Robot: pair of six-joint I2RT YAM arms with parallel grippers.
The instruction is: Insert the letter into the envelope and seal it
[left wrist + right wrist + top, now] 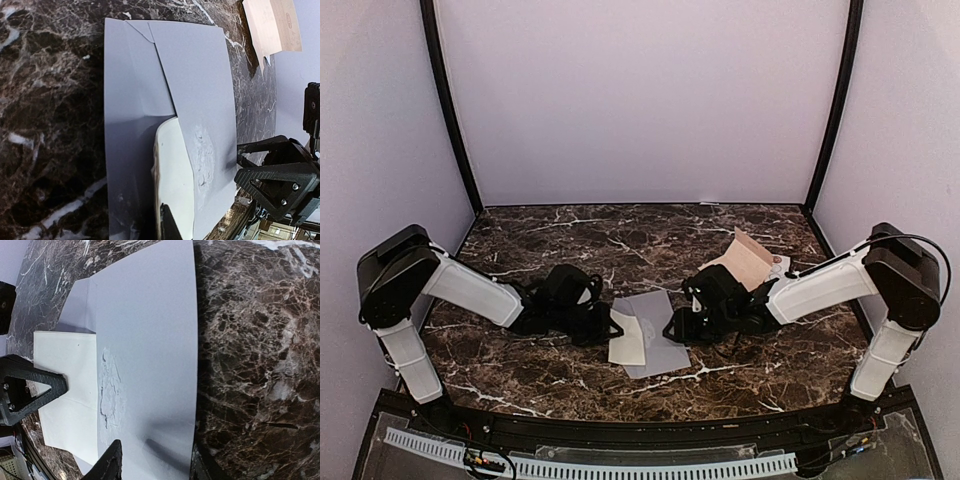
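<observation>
The grey-lavender envelope [660, 355] lies flat on the marble between the two arms, its mouth towards the left arm. The cream letter [627, 342] sticks out of that side, its far part tucked under the envelope's upper layer [200, 90]. My left gripper [612, 327] is shut on the letter [175, 180] at its near edge; one dark finger [167, 222] shows on it. My right gripper [155, 465] is open, its fingers set down astride the envelope [150, 340] by its right edge. The letter [65, 390] shows beyond it.
A tan paper piece [750, 258] lies behind the right arm with a small white sheet [779, 265] beside it. A black frame rail [620, 440] edges the table at the front, and lilac walls close the back and sides.
</observation>
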